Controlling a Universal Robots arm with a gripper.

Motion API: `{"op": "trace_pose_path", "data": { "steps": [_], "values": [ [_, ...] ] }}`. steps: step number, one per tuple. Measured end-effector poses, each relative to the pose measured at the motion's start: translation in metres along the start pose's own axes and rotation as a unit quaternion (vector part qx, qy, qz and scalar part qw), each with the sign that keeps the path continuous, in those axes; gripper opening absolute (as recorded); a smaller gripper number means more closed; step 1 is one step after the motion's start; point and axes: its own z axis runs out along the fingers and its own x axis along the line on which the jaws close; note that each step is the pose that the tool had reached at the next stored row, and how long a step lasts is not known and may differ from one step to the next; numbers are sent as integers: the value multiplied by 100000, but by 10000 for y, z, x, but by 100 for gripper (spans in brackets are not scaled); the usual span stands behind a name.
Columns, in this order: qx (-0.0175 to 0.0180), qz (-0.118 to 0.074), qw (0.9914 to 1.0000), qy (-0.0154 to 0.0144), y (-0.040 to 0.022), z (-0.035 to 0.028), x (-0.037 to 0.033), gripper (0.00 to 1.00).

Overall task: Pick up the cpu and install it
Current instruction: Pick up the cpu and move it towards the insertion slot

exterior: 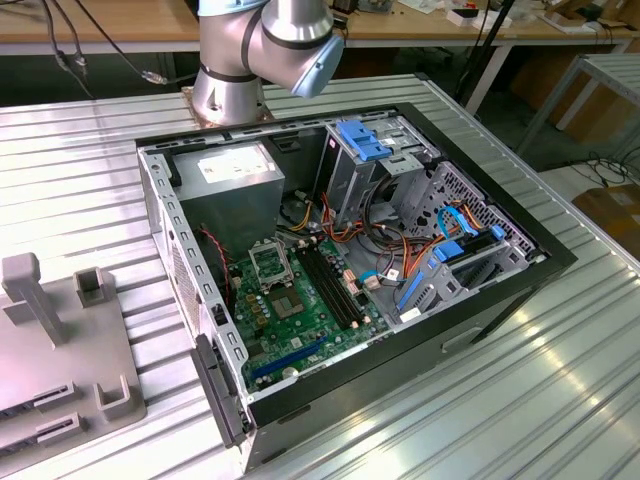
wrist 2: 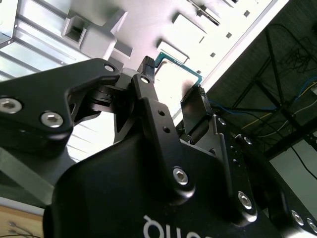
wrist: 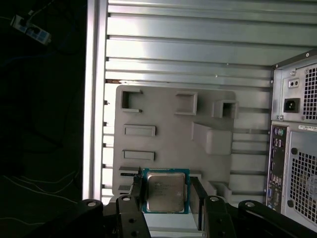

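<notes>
First wrist view, entry 1: gripper (wrist: 166, 188), 2 black fingers (wrist: 137, 196) clamped on opposite edges of the cpu (wrist: 165, 193).

- **Location of cpu:** between the fingertips. It is judged to be lifted clear of the grey fixture tray (wrist: 173, 129), which lies on the ribbed metal table (wrist: 188, 44) beside the computer case (wrist: 297, 148).
- **Step, as judged:** pick-up done, cpu in carry, not yet installed. In the exterior view the silver-framed socket (exterior: 268, 262) on the green motherboard (exterior: 300, 315) appears unfilled.
- **Need, as judged:** a level hold, and all 4 edges squared to the socket before any lowering.
- **Attitude:** flat, silver face toward the wrist, green rim showing in both wrist views.
- **Long axis:** none, as the outline is square. The gripped edges run parallel to the finger faces.
</notes>
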Motion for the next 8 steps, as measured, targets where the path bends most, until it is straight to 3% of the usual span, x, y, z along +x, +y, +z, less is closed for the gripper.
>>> {"op": "trace_pose_path", "data": {
  "steps": [8],
  "values": [
    [3,0,100000,1,-1,-14,-8,47]
  ]
}}
